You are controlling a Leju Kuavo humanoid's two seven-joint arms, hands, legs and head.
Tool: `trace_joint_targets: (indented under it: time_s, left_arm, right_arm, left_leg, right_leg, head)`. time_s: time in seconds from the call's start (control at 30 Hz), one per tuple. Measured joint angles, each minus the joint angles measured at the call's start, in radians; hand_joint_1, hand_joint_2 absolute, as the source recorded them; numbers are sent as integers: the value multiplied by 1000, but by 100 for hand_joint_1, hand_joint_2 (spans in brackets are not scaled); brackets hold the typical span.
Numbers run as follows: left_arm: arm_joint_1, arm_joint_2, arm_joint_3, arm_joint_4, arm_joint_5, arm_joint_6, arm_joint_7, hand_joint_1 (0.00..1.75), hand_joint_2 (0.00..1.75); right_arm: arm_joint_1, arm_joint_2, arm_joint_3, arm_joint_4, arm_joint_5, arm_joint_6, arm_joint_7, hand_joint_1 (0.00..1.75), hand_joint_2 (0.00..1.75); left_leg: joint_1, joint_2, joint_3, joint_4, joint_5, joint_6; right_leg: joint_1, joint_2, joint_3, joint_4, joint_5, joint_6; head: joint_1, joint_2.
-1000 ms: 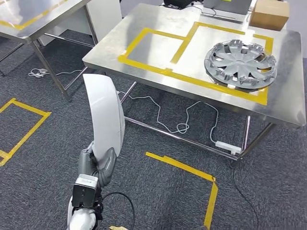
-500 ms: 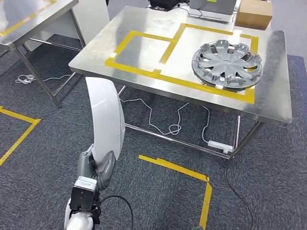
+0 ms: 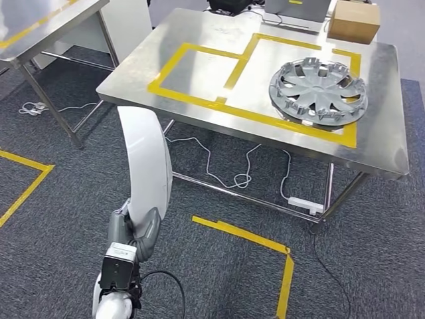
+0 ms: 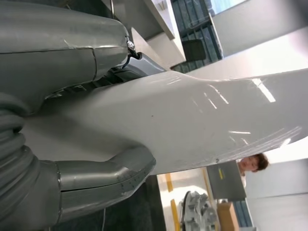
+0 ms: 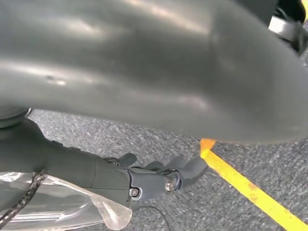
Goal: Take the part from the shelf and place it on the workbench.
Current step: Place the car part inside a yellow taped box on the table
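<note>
Our left hand (image 3: 131, 232) clamps the lower end of the long, curved, glossy white panel (image 3: 148, 159), which is the part we are carrying; in the left wrist view the thick grey thumb (image 4: 109, 180) presses along one face while the darker fingers (image 4: 141, 65) close on the other. We judge this grip near the panel's base to be what holds it upright, rising in front of us, its upper end near the table edge in the head view but apart from it.

Our right hand (image 5: 171, 175) hangs low over the carpet with its fingers loosely curled in and nothing between them.

Beyond the panel stands the stainless steel workbench (image 3: 391, 133), its top marked into rectangles by yellow tape (image 3: 200, 50). The nearer left rectangle lies bare, and to us it looks the likely place for the panel. A silver multi-spoke plastic hubcap (image 3: 318, 91) lies flat in the right rectangle, and a brown cardboard box (image 3: 354, 21) sits at the far edge.

The floor is dark grey carpet (image 3: 65, 226) with yellow tape lines (image 3: 288, 266); white cables (image 3: 236, 178) trail under the bench to a white power strip (image 3: 305, 204). A second steel table (image 3: 35, 33) stands to our left.
</note>
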State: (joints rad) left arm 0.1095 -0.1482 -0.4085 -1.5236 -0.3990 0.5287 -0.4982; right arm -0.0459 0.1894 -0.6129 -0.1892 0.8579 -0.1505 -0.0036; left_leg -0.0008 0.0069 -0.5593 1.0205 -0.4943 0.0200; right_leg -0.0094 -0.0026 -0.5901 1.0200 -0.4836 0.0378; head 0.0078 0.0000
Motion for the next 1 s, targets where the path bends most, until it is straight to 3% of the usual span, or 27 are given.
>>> trace_joint_targets:
  time_s: [0.13,0.17,0.23,0.27,0.3,0.33,0.37,0.43,0.47,0.53,0.63,0.73,0.9,1.0]
  left_arm:
    - [-1,-1,-1,0,0,0,0,175,175]
    - [-2,-1,-1,0,0,0,0,175,175]
    - [-2,0,-1,2,0,0,0,175,175]
    - [-1,1,-1,4,1,1,0,175,175]
    - [0,2,-1,5,2,3,-1,175,175]
    - [2,3,0,6,3,5,-3,175,175]
    - [4,4,0,7,5,8,-5,175,175]
    - [10,6,0,6,9,13,-8,175,175]
    - [13,8,0,5,11,15,-9,175,175]
    - [17,10,0,3,13,16,-9,175,175]
    - [19,9,0,2,14,17,-9,175,175]
    - [12,9,0,2,14,16,-9,175,175]
    - [6,9,-3,1,13,17,-7,175,175]
    - [7,12,-2,-1,13,21,-4,175,175]
  right_arm:
    - [1,-1,-5,0,0,-1,0,0,0]
    - [1,-1,-6,0,1,-1,0,0,0]
    - [1,-1,-7,0,1,-1,0,0,0]
    - [1,-1,-8,0,1,-1,0,0,0]
    - [2,-1,-8,0,1,-2,0,0,0]
    - [2,-1,-9,0,1,-3,-1,0,0]
    - [2,-1,-9,0,1,-5,-2,0,0]
    - [3,0,-10,0,1,-9,-6,0,0]
    - [3,1,-11,0,1,-11,-7,0,0]
    - [2,2,-13,0,1,-13,-8,0,0]
    - [2,1,-16,0,1,-10,-7,0,0]
    - [2,1,-18,0,-7,-6,-12,0,0]
    - [3,1,-31,0,-11,-1,-21,0,0]
    - [3,1,-32,0,-1,1,-18,0,0]
  left_leg:
    - [1,0,-3,17,-19,-19]
    - [2,-1,-18,54,-41,-24]
    - [4,-2,-78,181,-102,-30]
    - [5,-2,-109,243,-123,-32]
    - [5,-2,-129,278,-126,-33]
    - [5,-2,-132,276,-109,-32]
    - [5,-2,-117,236,-74,-30]
    - [4,-4,-64,105,0,-22]
    - [3,-5,-42,52,19,-18]
    - [1,-7,-29,11,20,-13]
    - [1,-9,-28,5,19,-14]
    - [-1,-9,-28,5,18,-10]
    - [-9,-9,-28,11,14,4]
    - [-14,-9,-28,12,12,12]
  right_leg:
    - [-2,4,8,-9,0,-26]
    - [-4,4,11,-11,0,-31]
    - [-3,4,15,-12,-3,-39]
    - [-3,4,17,-12,-4,-41]
    - [-2,5,19,-11,-6,-42]
    - [-2,7,22,-11,-8,-42]
    - [-2,10,26,-11,-10,-41]
    - [-1,14,34,-10,-16,-36]
    - [1,16,34,-9,-19,-32]
    - [4,16,29,-6,-22,-27]
    - [4,14,30,-8,-25,-34]
    - [2,14,35,-15,-21,-30]
    - [-5,14,39,-24,-17,-4]
    - [-9,14,40,-25,-16,5]
  head:
    - [-3,0]
    - [-6,0]
    - [-10,0]
    - [-10,0]
    - [-10,0]
    - [-11,0]
    - [-11,0]
    - [-11,0]
    - [-11,0]
    - [-10,0]
    - [-9,0]
    - [-9,0]
    - [-10,0]
    - [-10,0]
